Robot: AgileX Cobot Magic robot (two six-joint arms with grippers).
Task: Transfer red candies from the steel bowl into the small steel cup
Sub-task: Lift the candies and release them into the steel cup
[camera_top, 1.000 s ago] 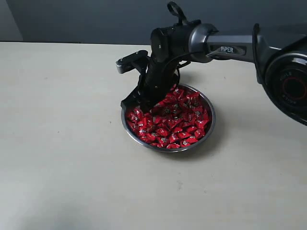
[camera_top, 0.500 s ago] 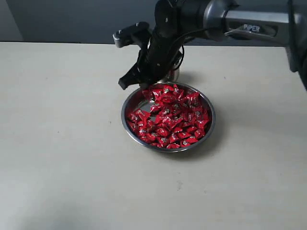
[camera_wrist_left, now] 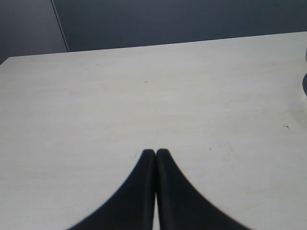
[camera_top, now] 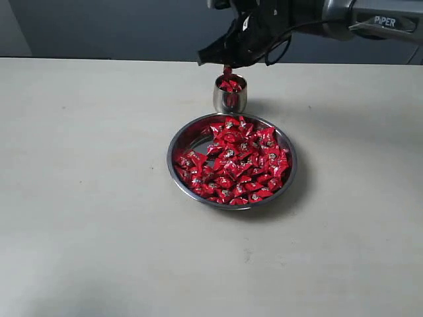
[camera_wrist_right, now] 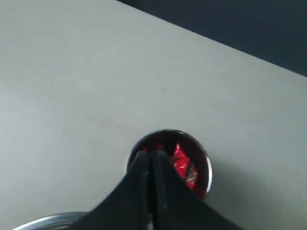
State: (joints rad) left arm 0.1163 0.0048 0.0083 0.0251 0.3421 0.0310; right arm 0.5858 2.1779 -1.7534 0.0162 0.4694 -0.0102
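Note:
The steel bowl (camera_top: 169, 162) sits mid-table, filled with red candies (camera_top: 231, 162). Just behind it stands the small steel cup (camera_top: 222, 100), which holds a few red candies (camera_top: 230, 85). My right gripper (camera_top: 227, 64) hovers directly over the cup's mouth, shut on a red candy (camera_top: 227, 70) that hangs from its tips. In the right wrist view the closed right gripper (camera_wrist_right: 149, 154) points down at the cup (camera_wrist_right: 205, 165), with candies (camera_wrist_right: 182, 163) showing inside. The bowl's rim (camera_wrist_right: 48, 221) peeks in at that view's edge. My left gripper (camera_wrist_left: 155, 152) is shut and holds nothing, over bare table.
The pale table (camera_top: 86, 198) spreads wide around bowl and cup. A dark wall (camera_top: 119, 26) runs along the table's far edge. The right arm (camera_top: 370, 20) reaches in from the upper right.
My right gripper lifted out of the bowl's left side, closed, and moved back and up to above the cup with a candy in its tips. The cup, hidden before, now shows.

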